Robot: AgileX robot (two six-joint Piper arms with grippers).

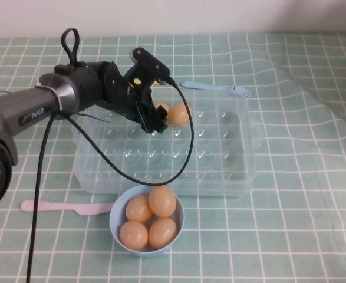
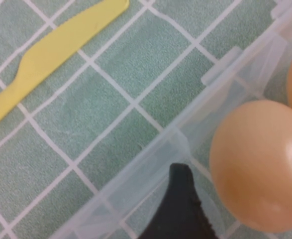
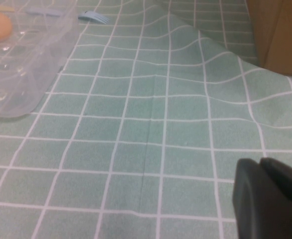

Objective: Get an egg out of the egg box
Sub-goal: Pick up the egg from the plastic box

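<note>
From the high view, the egg box [image 1: 220, 171] is seen lying on the green checked bench [image 1: 302, 224], and the left claw [image 1: 154, 122] is being held low over the box's far row of cups, just beside the egg [image 1: 179, 114] sitting there; a second egg [image 1: 161, 108] is partly hidden behind the claw. The left claw is wide open. A light-blue bowl [image 1: 177, 226] with four eggs is resting against the box's near wall, a pink knife [image 1: 66, 207] is lying near the box's near-left corner, and a blue fork [image 1: 220, 88] is lying just beyond its far wall.

In the left wrist view, one black fingertip [image 2: 181, 209] is being shown inside the egg box [image 2: 150, 154], beside the egg [image 2: 260, 164] — not touching it. A yellow knife [image 2: 51, 55] is lying outside the box wall.

In the right wrist view, the right claw [image 3: 270, 199] is being held over bare cloth well apart from the egg box [image 3: 21, 64] — it is shut.
</note>
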